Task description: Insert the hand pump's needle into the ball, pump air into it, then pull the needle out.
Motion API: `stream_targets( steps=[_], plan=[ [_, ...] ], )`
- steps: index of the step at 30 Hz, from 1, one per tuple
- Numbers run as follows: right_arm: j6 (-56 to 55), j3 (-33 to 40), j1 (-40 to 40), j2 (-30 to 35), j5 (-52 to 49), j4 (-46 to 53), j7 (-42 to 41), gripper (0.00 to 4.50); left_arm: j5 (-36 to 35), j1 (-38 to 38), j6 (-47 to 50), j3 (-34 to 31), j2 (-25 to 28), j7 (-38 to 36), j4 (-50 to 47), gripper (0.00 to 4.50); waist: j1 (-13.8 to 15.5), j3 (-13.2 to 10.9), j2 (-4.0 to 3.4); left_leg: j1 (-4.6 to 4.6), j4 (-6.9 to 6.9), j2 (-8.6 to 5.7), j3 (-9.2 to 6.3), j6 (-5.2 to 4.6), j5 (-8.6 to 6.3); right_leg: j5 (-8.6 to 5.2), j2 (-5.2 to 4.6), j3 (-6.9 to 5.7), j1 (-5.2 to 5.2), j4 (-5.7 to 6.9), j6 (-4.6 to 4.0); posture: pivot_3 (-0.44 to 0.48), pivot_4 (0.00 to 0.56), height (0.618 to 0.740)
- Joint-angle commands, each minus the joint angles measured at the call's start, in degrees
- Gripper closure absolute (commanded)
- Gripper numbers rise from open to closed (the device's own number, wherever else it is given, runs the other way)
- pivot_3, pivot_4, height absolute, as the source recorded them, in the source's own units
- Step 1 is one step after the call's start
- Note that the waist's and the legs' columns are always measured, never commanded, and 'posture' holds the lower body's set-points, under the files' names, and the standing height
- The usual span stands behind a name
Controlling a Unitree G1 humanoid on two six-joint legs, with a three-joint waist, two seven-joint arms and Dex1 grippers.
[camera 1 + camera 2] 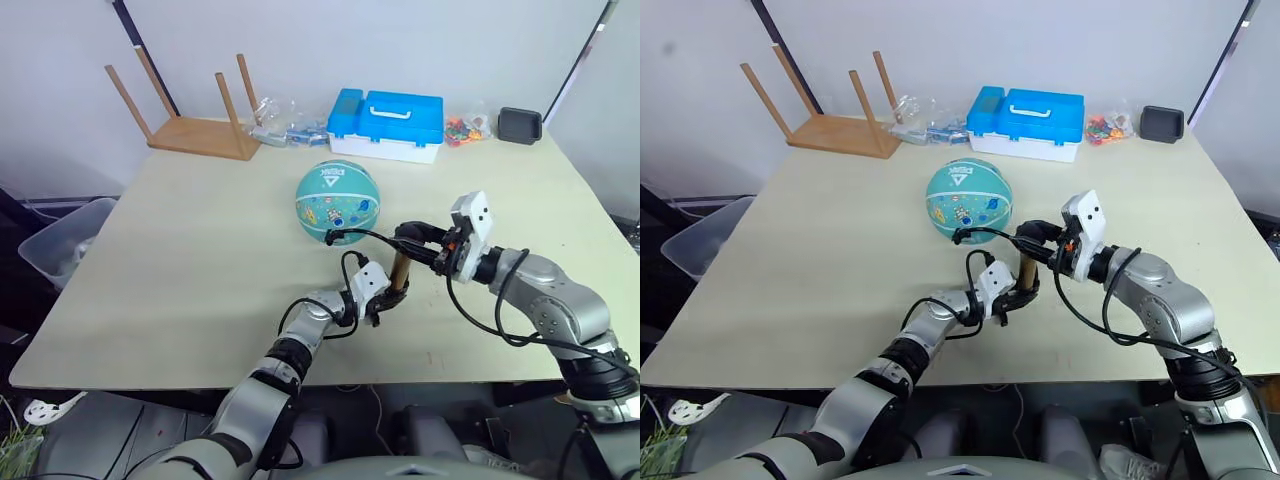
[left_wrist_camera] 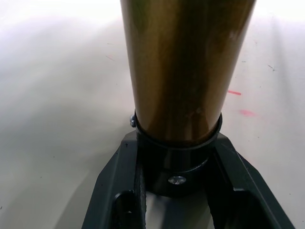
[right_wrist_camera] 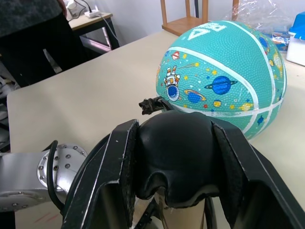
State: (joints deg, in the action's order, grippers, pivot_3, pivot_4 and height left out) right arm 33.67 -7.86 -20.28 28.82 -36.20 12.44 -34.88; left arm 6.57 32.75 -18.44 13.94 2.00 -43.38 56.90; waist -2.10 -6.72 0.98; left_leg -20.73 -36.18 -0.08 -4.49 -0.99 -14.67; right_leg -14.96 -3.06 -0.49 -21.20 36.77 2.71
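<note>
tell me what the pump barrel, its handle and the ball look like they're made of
The hand pump barrel looks like metal with a glossy gold-bronze finish, showing soft reflections in the left wrist view. Its handle looks like matte black plastic or rubber, smooth and moulded. The ball looks like rubber, with a pebbled teal surface, printed cartoons and pale seam lines.

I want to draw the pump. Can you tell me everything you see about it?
The pump stands upright on the table, just in front of the ball. Its barrel is shiny gold-bronze metal with a black collar at the bottom and a rounded black handle on top. The left gripper pinches the base; the right gripper clamps the handle. A thin black hose loops from the pump toward the ball.
</note>
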Motion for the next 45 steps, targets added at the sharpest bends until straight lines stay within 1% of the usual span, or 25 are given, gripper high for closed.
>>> stream_targets(
  steps=[1,6,7,10,16,18,20,22,24,26,31,33,34,35,39,40,42,45],
  plan=[
    [6.6,0.7,0.5,1.9,1.6,-1.0,1.4,2.90,1.3,-3.1,2.5,1.5,0.4,-1.5,3.5,3.41,0.1,-0.1,-0.06,-0.01,0.00,0.02,0.00,0.00,0.00,0.00,0.01,0.00,0.00,0.00,0.00,0.000,0.150,0.740],
    [13.6,10.8,-5.7,5.2,-6.9,7.2,2.8,2.90,1.4,-3.0,2.5,1.5,0.2,-1.6,3.7,3.41,0.9,-0.7,-0.31,-0.21,-0.02,-0.08,0.02,0.01,0.00,0.01,-0.10,0.00,-0.10,0.00,0.01,0.000,0.150,0.740],
    [15.9,13.4,-7.7,6.4,-10.0,8.7,3.4,2.90,1.4,-2.9,2.5,1.5,0.1,-1.6,3.8,3.41,1.2,-0.9,-0.53,-0.37,-0.04,-0.13,0.02,0.01,0.01,0.03,-0.13,0.01,-0.22,0.00,0.00,0.000,0.150,0.740],
    [22.5,20.3,-14.0,10.0,-19.2,11.0,5.6,2.90,1.5,-2.9,2.6,1.5,0.0,-1.9,3.8,3.41,1.5,-1.1,-0.84,-1.00,-0.22,-0.21,-0.02,0.01,0.02,0.20,-0.19,-0.03,-0.72,0.02,-0.20,0.000,0.150,0.740],
    [31.6,27.1,-22.4,16.2,-32.2,9.4,10.5,2.90,1.6,-3.0,2.6,1.7,-0.3,-2.2,3.6,3.41,1.8,-1.5,-0.79,-1.14,-0.23,-0.41,-0.15,0.00,0.01,0.19,-0.42,-0.18,-0.75,-0.01,-0.20,0.000,0.150,0.740],
    [32.7,28.3,-24.8,16.9,-36.0,8.6,12.8,2.90,1.6,-3.1,2.6,1.8,-0.4,-2.3,3.5,3.41,1.7,-1.6,-0.76,-1.14,-0.23,-0.46,-0.14,0.00,0.01,0.20,-0.49,-0.18,-0.74,0.00,-0.19,0.000,0.150,0.740],
    [33.5,28.2,-25.1,16.8,-38.9,8.2,15.7,2.90,1.5,-3.1,2.6,1.8,-0.5,-2.4,3.5,3.41,1.7,-1.6,-0.74,-1.14,-0.24,-0.50,-0.15,-0.01,0.02,0.18,-0.53,-0.20,-0.74,0.00,-0.16,0.000,0.150,0.740],
    [33.9,25.6,-21.4,17.3,-36.0,9.5,15.3,2.90,1.5,-3.1,2.6,1.8,-0.5,-2.4,3.4,3.41,1.7,-1.7,-0.68,-1.15,-0.24,-0.50,-0.13,-0.01,0.02,0.18,-0.53,-0.23,-0.72,0.00,-0.16,0.000,0.150,0.740],
    [32.3,21.0,-14.7,15.7,-31.2,10.8,14.0,2.90,1.5,-3.1,2.7,1.8,-0.5,-2.5,3.3,3.41,1.7,-1.6,-0.59,-1.10,-0.23,-0.51,-0.08,-0.01,0.02,0.17,-0.53,-0.25,-0.64,-0.01,-0.14,0.000,0.150,0.740],
    [29.4,16.0,-9.9,14.9,-26.3,11.4,12.2,2.90,1.5,-3.0,2.8,1.8,-0.4,-2.5,3.3,3.41,1.4,-1.3,-0.52,-1.01,-0.24,-0.52,-0.02,-0.01,0.02,0.13,-0.52,-0.32,-0.51,-0.01,-0.08,0.000,0.150,0.740],
    [23.0,7.7,-3.9,10.3,-17.9,9.1,9.1,2.90,1.3,-3.0,2.9,1.7,-0.2,-2.2,3.2,3.41,1.1,-0.9,-0.43,-0.87,-0.24,-0.44,-0.05,-0.02,0.02,-0.03,-0.44,-0.24,-0.45,0.02,0.18,0.000,0.150,0.740],
    [19.3,2.2,-1.1,6.8,-12.6,5.3,7.8,2.90,1.3,-3.1,2.9,1.7,-0.2,-2.1,3.0,3.41,1.0,-0.7,-0.38,-0.83,-0.24,-0.39,-0.07,-0.02,0.02,-0.03,-0.38,-0.25,-0.45,0.03,0.18,0.000,0.150,0.740],
    [17.9,0.3,0.0,5.2,-10.7,3.5,7.2,2.90,1.3,-3.2,3.0,1.7,-0.2,-2.0,2.9,3.41,1.0,-0.5,-0.20,-0.82,-0.23,-0.37,-0.08,-0.01,0.02,-0.03,-0.34,-0.25,-0.44,0.03,0.17,0.000,0.150,0.740],
    [16.4,-1.3,1.0,3.7,-8.8,1.8,6.4,2.90,1.2,-3.3,3.0,1.6,-0.3,-1.9,2.8,3.41,1.0,-0.4,-0.17,-0.75,-0.22,-0.31,-0.08,-0.01,0.01,-0.04,-0.25,-0.24,-0.38,0.02,0.15,0.000,0.150,0.740],
    [10.5,-8.9,3.3,1.4,1.1,-5.3,2.6,2.90,1.2,-3.8,3.0,1.5,-0.3,-1.8,2.2,3.41,0.8,-0.1,-0.03,-0.59,-0.18,-0.26,-0.11,-0.01,0.01,-0.04,-0.19,-0.09,-0.33,0.02,0.14,0.000,0.150,0.740],
    [9.6,-9.1,3.5,1.2,2.2,-6.2,1.8,2.90,1.2,-3.9,3.0,1.5,-0.2,-1.9,2.0,3.41,0.7,-0.1,-0.04,-0.31,-0.12,-0.23,-0.07,-0.01,0.01,-0.06,-0.16,-0.04,-0.14,0.02,0.11,0.000,0.150,0.740],
    [9.0,-7.2,3.1,1.3,2.6,-5.9,0.9,2.90,1.2,-4.0,3.1,1.4,0.1,-2.0,1.8,3.41,0.5,0.0,0.06,0.01,0.00,-0.21,-0.03,-0.01,0.00,-0.09,-0.16,0.00,0.02,-0.02,0.08,0.000,0.150,0.740],
    [9.9,-2.4,1.1,3.1,1.0,-2.9,0.0,2.90,1.1,-4.0,3.1,1.3,0.4,-2.0,1.9,3.41,0.4,0.0,0.02,0.05,0.02,-0.11,-0.09,-0.01,-0.01,-0.11,-0.09,-0.06,0.05,-0.02,0.05,0.000,0.150,0.740]
  ],
)
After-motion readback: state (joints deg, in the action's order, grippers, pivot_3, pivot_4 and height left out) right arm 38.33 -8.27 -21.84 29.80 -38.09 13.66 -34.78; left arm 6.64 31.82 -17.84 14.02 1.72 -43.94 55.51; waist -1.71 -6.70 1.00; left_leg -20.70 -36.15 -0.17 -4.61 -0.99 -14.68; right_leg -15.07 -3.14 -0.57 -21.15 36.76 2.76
